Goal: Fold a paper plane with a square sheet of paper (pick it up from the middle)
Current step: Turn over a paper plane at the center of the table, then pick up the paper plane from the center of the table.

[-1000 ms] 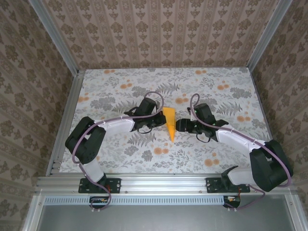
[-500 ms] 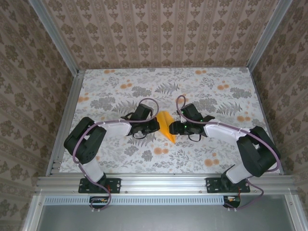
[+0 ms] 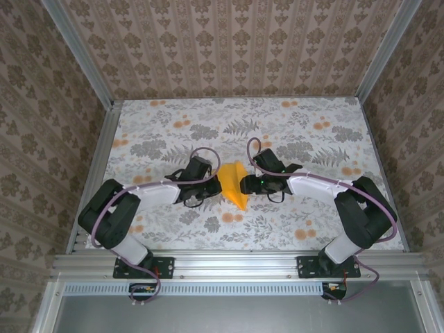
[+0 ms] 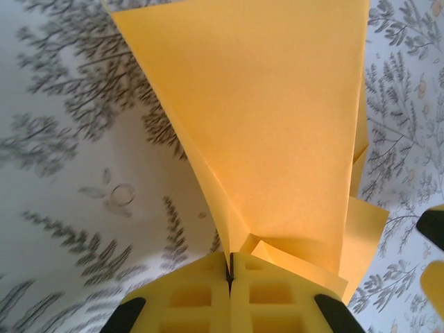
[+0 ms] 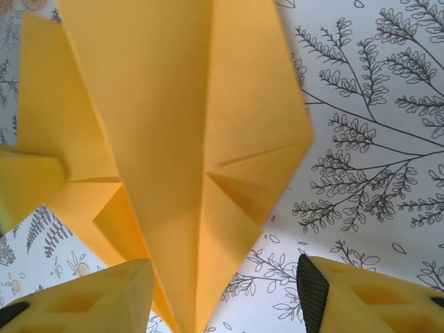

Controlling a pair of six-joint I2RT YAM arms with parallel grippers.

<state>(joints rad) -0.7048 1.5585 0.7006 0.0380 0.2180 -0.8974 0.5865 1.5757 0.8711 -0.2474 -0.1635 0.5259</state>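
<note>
At the middle of the floral-print counter [image 3: 326, 146], the paper plane [image 3: 234, 184] sits between the two arms, its pointed end toward the near edge. The left wrist view shows the left jaws clenched on it, closed tight against each other with a folded edge of the orange-yellow paper pinched between them. In the right wrist view the right jaws are released and stand well apart. The plane's narrow end runs down between them, nearer the jaw on the picture's left; whether it touches that one cannot be told.
</note>
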